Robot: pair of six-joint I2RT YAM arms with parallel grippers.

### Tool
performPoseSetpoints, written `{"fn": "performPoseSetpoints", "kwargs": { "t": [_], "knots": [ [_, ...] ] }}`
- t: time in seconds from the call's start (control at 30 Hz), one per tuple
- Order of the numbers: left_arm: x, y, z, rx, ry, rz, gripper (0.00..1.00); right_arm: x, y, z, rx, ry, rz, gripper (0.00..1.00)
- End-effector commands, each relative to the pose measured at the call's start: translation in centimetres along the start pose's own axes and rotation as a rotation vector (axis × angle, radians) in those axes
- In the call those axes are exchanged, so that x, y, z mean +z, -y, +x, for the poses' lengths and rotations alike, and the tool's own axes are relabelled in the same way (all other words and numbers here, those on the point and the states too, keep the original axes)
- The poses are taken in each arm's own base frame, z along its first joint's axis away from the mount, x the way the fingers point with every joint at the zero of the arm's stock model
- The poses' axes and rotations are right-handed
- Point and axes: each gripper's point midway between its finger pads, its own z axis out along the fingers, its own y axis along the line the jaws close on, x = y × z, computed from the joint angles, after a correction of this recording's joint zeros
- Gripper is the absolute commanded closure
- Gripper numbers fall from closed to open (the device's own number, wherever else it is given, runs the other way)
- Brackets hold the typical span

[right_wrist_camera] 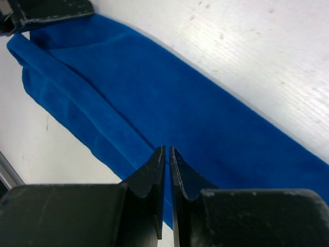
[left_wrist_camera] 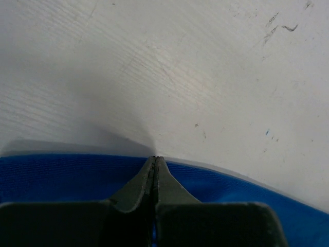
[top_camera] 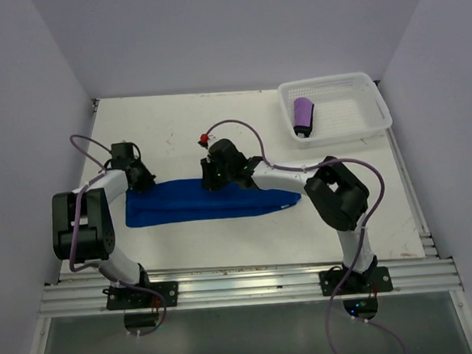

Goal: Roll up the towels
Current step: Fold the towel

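1. Left gripper [left_wrist_camera: 155, 159]: fingers pressed shut on blue towel [top_camera: 205, 203] far edge, mid-table; thin pinch could be lost.
2. Right gripper [right_wrist_camera: 167, 149]: fingers nearly closed, hold cannot be told; roll could be skewed.
3. Purple towel [top_camera: 304, 115] is seen in basket [top_camera: 351, 80].

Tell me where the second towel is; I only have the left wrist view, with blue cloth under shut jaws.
Observer: The purple towel lies in the white basket, at the far right corner of the table.
Operator: Report the right arm's position.
Observer: The right gripper sits over the blue towel, at its far edge near the middle.
Operator: Describe the cloth's whole shape.
Observer: A long folded strip running left to right.
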Motion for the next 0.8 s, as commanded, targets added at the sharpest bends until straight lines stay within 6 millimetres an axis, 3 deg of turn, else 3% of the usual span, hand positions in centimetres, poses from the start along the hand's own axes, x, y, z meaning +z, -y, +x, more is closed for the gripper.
{"fn": "performPoseSetpoints", "kwargs": {
  "t": [0.0,0.3,0.77],
  "knots": [
    [0.4,0.4,-0.8,0.027,-0.009,0.002,1.00,0.6,-1.7,0.2,-0.008,-0.028,-0.036,0.88],
    [1.1,-0.8,-0.3,0.008,-0.046,-0.076,1.00,1.6,-2.2,3.5,-0.028,-0.099,-0.025,0.86],
    [0.8,-1.4,-0.8,-0.003,-0.032,-0.115,1.00,1.3,-1.7,6.2,-0.048,-0.159,-0.002,0.85]
  ]
}}
